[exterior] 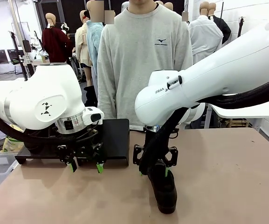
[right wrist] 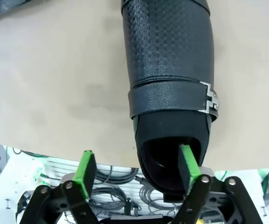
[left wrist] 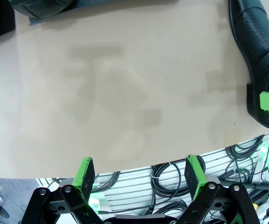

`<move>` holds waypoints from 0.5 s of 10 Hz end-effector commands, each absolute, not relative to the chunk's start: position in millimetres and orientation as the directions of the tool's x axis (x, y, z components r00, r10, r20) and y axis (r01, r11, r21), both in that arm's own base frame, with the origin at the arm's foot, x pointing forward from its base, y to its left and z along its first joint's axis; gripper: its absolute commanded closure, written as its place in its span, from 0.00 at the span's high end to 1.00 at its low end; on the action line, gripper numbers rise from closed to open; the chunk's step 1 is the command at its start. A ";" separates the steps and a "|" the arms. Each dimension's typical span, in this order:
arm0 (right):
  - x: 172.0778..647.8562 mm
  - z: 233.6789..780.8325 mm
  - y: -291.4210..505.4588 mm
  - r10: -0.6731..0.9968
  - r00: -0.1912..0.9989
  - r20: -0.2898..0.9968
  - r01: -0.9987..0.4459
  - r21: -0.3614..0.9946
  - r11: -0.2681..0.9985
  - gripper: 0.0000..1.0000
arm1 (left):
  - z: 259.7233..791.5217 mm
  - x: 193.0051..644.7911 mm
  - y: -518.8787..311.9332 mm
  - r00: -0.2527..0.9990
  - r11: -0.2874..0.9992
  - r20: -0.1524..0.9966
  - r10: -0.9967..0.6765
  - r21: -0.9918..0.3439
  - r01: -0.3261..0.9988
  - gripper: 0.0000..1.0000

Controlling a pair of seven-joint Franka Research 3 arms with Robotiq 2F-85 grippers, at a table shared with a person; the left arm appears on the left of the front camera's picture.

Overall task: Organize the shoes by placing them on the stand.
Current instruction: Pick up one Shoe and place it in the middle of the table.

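You have the black stand (exterior: 115, 140) at the table's (exterior: 227, 177) far left. Your shoe (exterior: 164, 189) lies near the middle, toe away from you. Your right gripper (right wrist: 136, 170) is spread, one finger (right wrist: 186, 163) inside its opening. Your left gripper (exterior: 85, 166) hangs spread, empty.

Black strapped shoe (right wrist: 169, 70), perhaps table-borne

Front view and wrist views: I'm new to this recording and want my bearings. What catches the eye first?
A black shoe lies on the tan table near its front edge, with the right gripper open around its heel end, one finger inside the shoe's opening. The left gripper hangs open just in front of the black stand, while a person in a grey sweatshirt stands at the far side.
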State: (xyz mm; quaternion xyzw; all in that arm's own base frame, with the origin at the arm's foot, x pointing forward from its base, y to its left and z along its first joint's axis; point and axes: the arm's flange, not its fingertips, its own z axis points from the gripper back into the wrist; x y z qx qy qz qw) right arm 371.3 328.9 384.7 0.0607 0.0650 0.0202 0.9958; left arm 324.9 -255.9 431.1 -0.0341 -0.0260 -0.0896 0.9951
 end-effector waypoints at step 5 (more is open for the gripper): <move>370.8 385.8 328.8 0.050 0.990 -0.129 -0.034 0.123 0.992 1.00 | 432.1 324.4 -254.5 0.983 0.981 0.050 -0.177 -0.069 0.181 1.00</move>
